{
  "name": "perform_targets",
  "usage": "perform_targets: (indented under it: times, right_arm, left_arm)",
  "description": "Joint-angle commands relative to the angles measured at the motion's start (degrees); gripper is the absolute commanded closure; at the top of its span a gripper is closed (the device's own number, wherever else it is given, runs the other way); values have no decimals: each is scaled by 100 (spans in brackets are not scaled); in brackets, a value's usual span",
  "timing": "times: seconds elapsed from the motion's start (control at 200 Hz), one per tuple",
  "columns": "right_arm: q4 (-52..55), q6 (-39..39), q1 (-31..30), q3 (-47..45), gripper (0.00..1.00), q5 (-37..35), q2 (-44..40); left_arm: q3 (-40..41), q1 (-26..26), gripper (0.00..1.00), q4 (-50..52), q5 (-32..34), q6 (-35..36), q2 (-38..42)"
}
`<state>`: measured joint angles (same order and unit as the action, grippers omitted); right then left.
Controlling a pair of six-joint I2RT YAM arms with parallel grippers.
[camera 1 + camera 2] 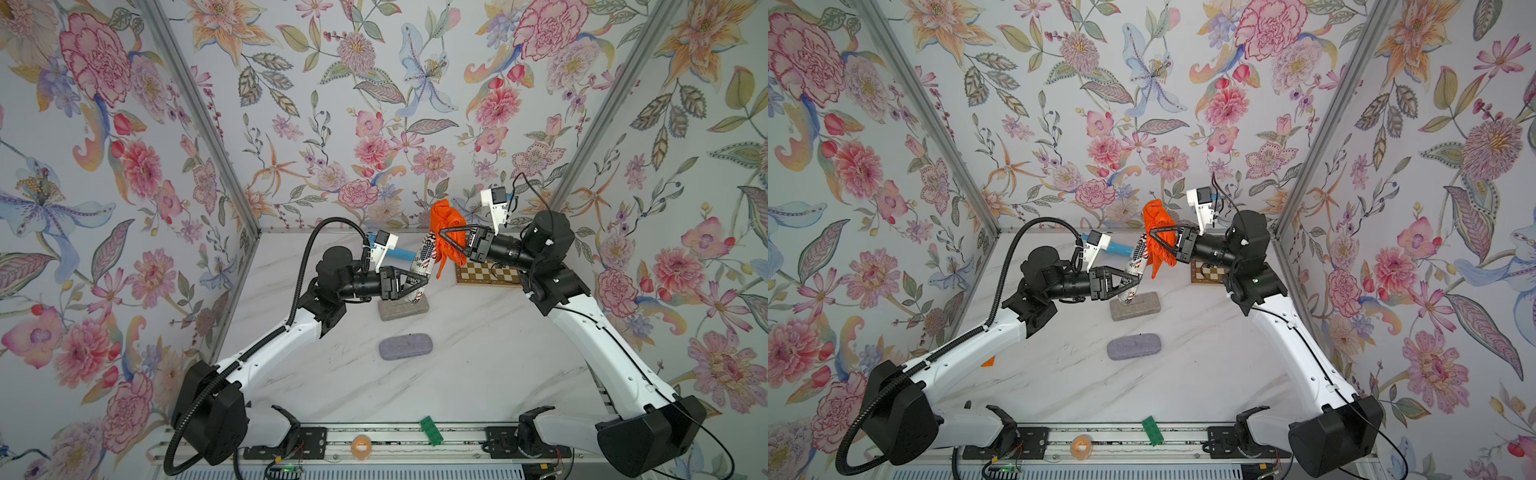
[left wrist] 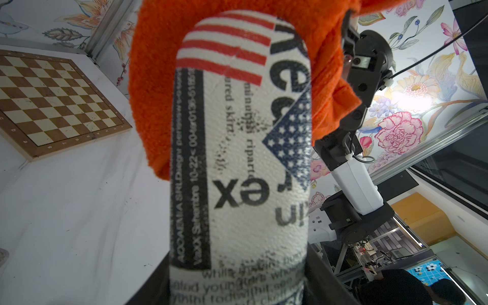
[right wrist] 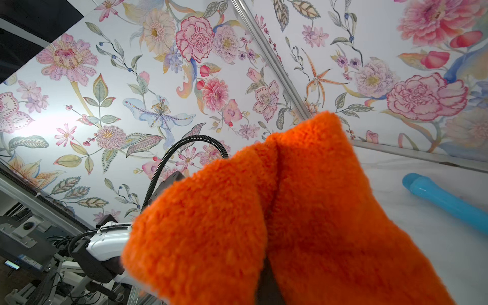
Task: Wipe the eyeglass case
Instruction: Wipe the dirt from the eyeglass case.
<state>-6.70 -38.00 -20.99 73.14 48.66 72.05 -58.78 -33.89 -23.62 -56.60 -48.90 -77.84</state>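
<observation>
The eyeglass case [image 1: 424,262] [image 1: 1137,264] is white with newspaper print and a stars-and-stripes pattern. It stands nearly upright above the table, and my left gripper [image 1: 424,283] [image 1: 1136,285] is shut on its lower part. In the left wrist view the case [image 2: 237,158] fills the middle, with the dark jaws on either side at its base. My right gripper [image 1: 442,232] [image 1: 1153,231] is shut on a fluffy orange cloth [image 1: 448,226] [image 1: 1159,222] [image 3: 290,224]. The cloth [image 2: 158,92] wraps over the top end of the case and touches it.
A grey case [image 1: 403,311] lies under the left gripper, and a purple-grey case [image 1: 406,347] lies nearer the front. A chessboard [image 1: 486,274] [image 2: 52,100] sits at the back right, a blue tube [image 1: 405,252] [image 3: 446,203] at the back. A green brick [image 1: 431,431] and an orange tape ring [image 1: 360,446] lie on the front rail.
</observation>
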Motion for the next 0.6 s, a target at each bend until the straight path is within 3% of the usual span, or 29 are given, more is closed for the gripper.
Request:
perform_targets:
  times: [0.0,0.18,0.375,0.596]
  right_arm:
    - [38,66,-505,-851,100,311,-317]
    - [-1232,-850,-515,-1900,100,183,-666]
    - [-1736,-1115,-642,-1851,100,155,-546]
    - [-2896,-1715,-1365,-1959,100,312,51]
  left_arm:
    - [-85,40,69,-952,-150,-414,26]
    - [-45,189,69,-2087,-80,-1176,-192]
    - [-80,206,69,-2119,283,-1131,-231]
    - [-89,317,68,-2490,783,-1328,-207]
